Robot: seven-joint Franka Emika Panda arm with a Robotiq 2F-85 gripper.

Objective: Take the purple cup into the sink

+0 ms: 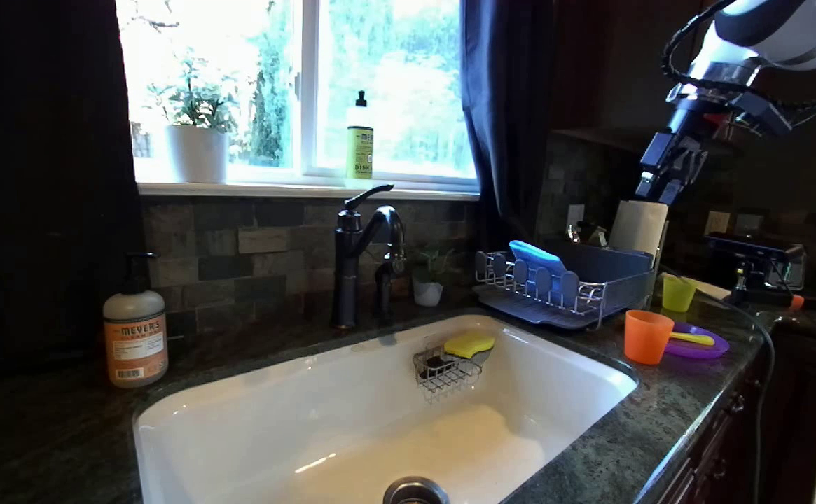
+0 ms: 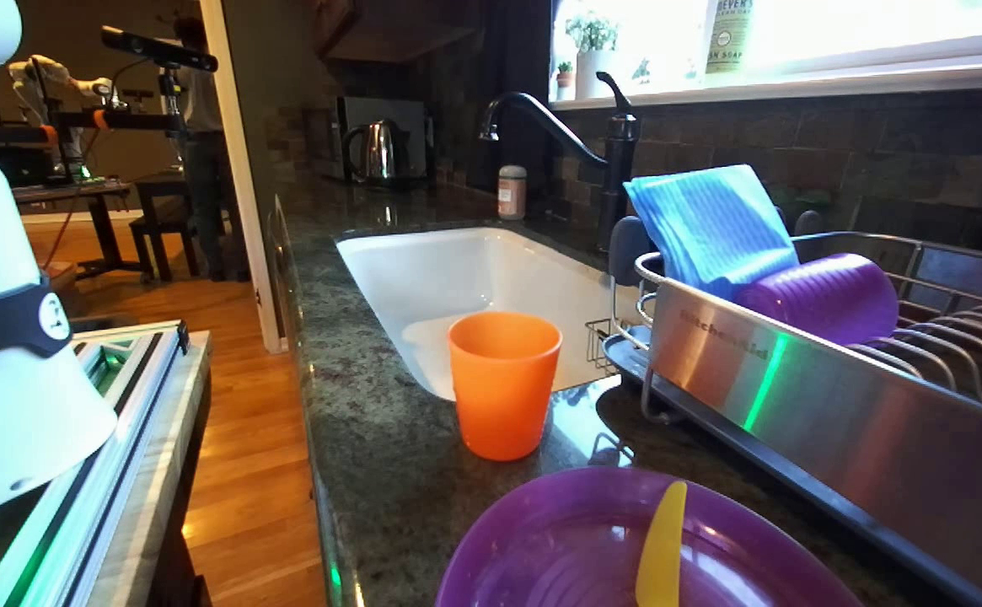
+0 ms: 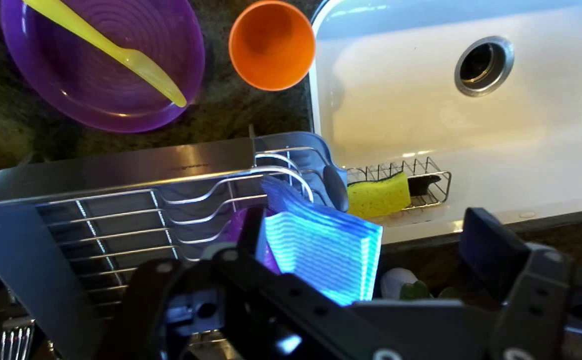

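The purple cup point(image 2: 828, 299) lies on its side in the dish rack, against a folded blue cloth point(image 2: 714, 223). In the wrist view only slivers of the purple cup point(image 3: 235, 227) show, beside the cloth and one finger. It is hidden in an exterior view, where the cloth point(image 1: 537, 257) and rack stand. The white sink point(image 1: 253, 413) also shows in an exterior view point(image 2: 423, 253) and in the wrist view point(image 3: 395, 115), with its drain. My gripper point(image 1: 658, 190) is high above the counter near the rack. In the wrist view the gripper point(image 3: 370, 235) is open and empty.
The dish rack point(image 1: 628, 283) stands beside the sink, with a pale flat panel point(image 1: 637, 225) upright at its end. An orange cup point(image 2: 505, 388), a purple dish point(image 2: 541, 539) with a yellow knife and a green cup point(image 1: 678, 294) stand nearby. The faucet point(image 1: 348, 273) rises behind the sink.
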